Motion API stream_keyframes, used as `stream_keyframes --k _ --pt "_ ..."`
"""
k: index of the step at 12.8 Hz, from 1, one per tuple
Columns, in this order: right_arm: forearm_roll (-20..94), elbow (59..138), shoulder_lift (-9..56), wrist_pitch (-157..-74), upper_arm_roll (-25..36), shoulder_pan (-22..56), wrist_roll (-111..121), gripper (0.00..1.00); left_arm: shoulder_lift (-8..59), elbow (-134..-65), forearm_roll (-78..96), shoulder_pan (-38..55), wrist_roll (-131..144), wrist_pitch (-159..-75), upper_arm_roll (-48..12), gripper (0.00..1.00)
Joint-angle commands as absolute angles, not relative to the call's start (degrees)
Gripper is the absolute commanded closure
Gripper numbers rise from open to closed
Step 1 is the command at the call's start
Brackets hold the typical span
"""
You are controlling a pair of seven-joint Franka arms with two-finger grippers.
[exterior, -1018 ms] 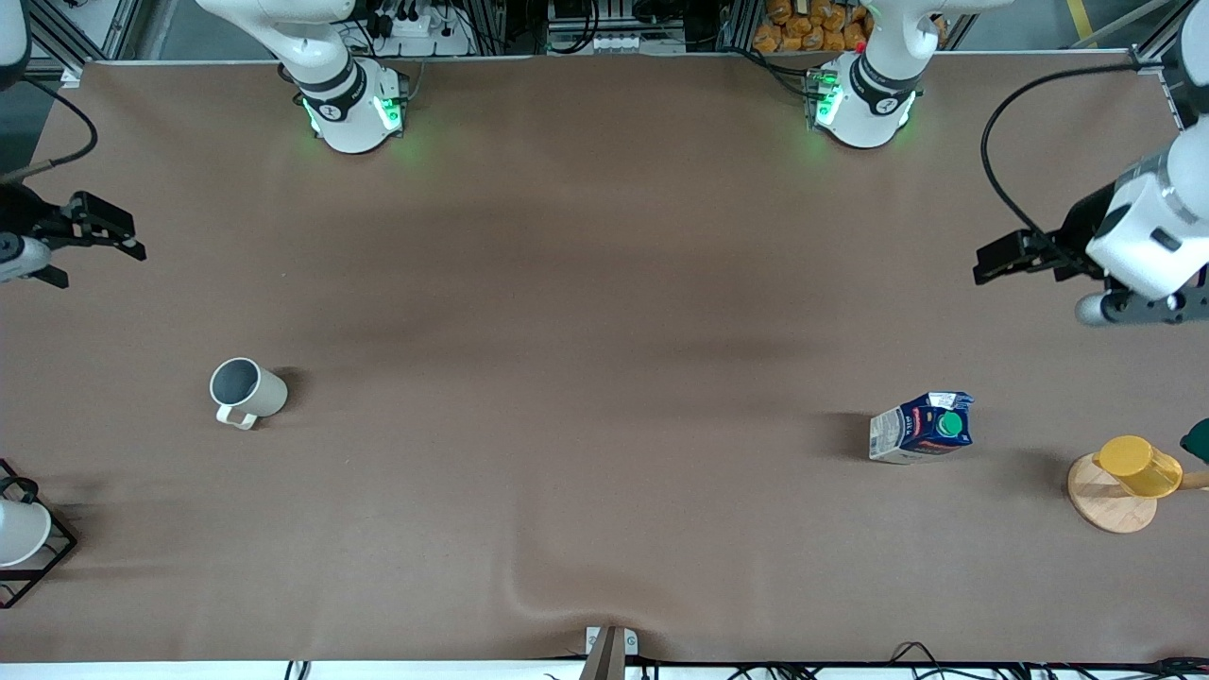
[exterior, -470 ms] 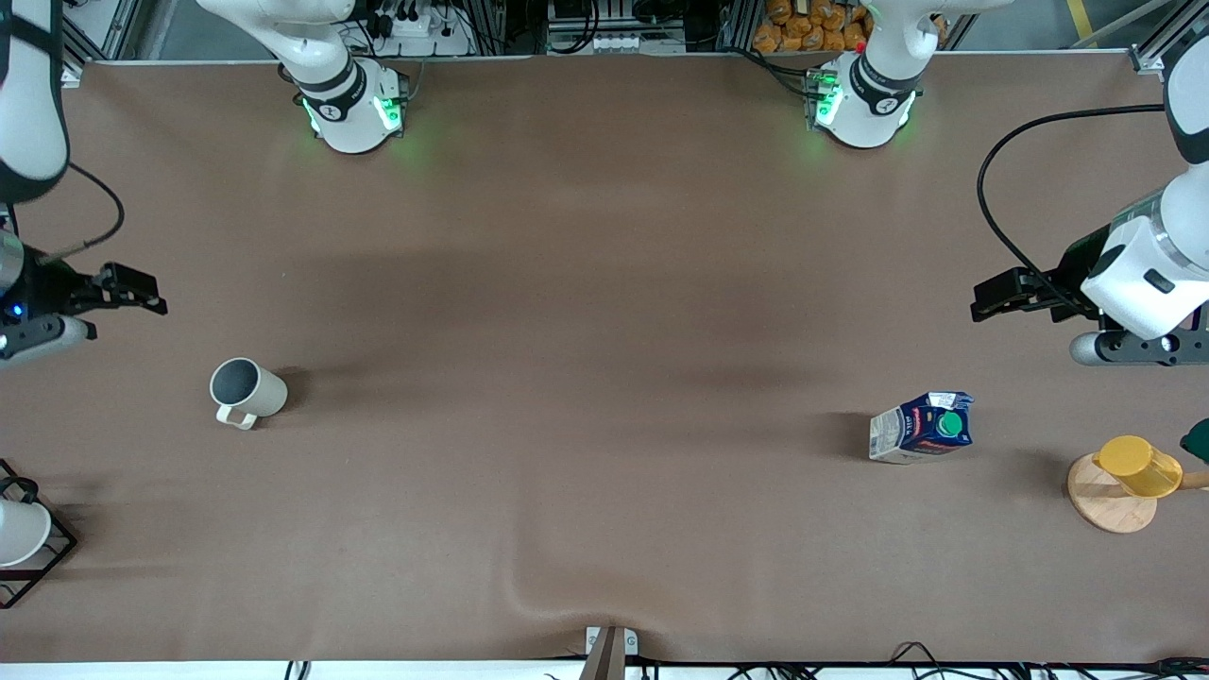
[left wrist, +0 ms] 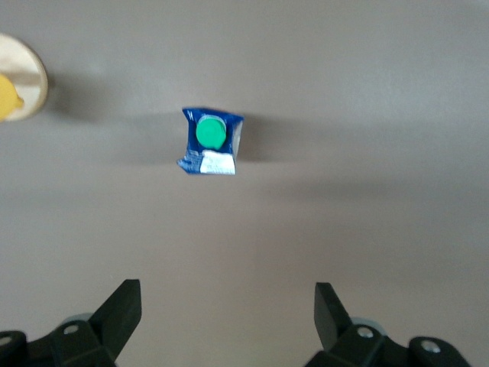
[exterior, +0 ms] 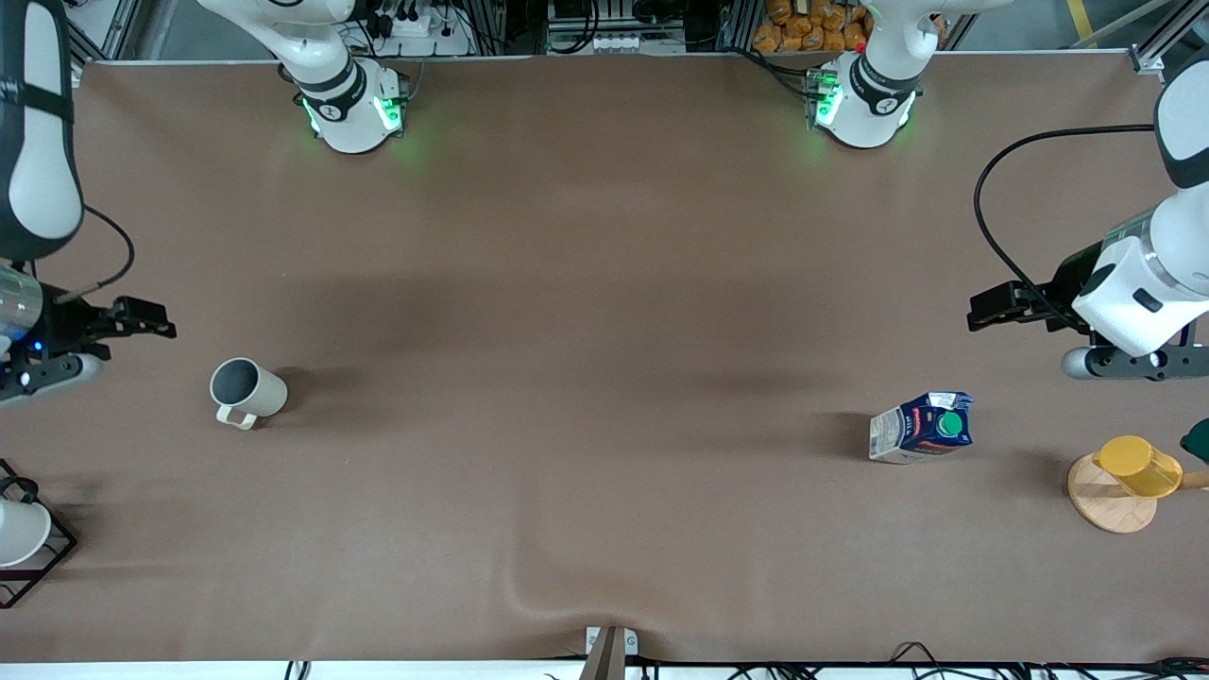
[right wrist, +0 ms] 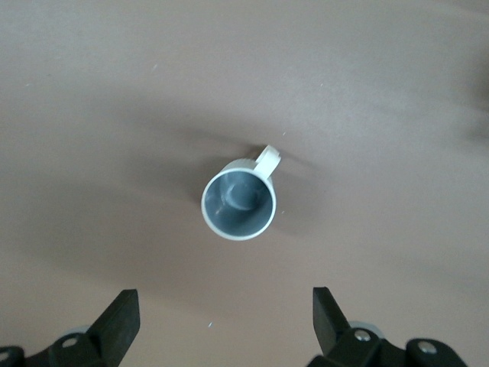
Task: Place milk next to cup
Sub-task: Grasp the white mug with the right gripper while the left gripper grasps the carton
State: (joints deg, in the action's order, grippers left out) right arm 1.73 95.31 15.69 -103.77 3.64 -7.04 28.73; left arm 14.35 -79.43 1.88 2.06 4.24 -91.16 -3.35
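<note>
Front view, nearest first: milk (exterior: 922, 428) upright toward the left arm's end, cup (exterior: 246, 389) well apart toward the right arm's end. Left gripper (exterior: 992, 307) spread wide over bare table near milk; right gripper (exterior: 142, 318) likewise by cup, holding nothing.

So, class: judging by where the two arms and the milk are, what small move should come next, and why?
Probably the left gripper should descend onto the milk: its fingers are open and the carton stands untouched, apart from the cup.
</note>
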Motion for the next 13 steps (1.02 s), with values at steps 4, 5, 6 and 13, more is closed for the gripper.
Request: stream_keyframes --k 4,5,6,13 --pt "0.4 93.1 22.4 -106.5 3.1 -7.3 25.9 0.00 16.2 -77.9 -1.2 2.5 1.0 -92.7 -3.3 0.00" --pt "-0.7 95.0 22.6 -109.7 3.1 -6.5 26.1 0.00 16.3 -78.0 -1.1 2.5 1.0 -92.7 -3.3 0.00" --pt "-2.2 97.3 22.6 -112.8 3.1 -6.5 26.0 0.00 16.8 -78.0 -1.1 2.5 0.9 -93.2 -3.4 0.00" --pt "-1.7 100.3 29.7 -123.3 2.9 -10.0 29.3 0.42 25.0 -78.8 -2.4 1.3 -2.2 -101.1 -3.5 0.00"
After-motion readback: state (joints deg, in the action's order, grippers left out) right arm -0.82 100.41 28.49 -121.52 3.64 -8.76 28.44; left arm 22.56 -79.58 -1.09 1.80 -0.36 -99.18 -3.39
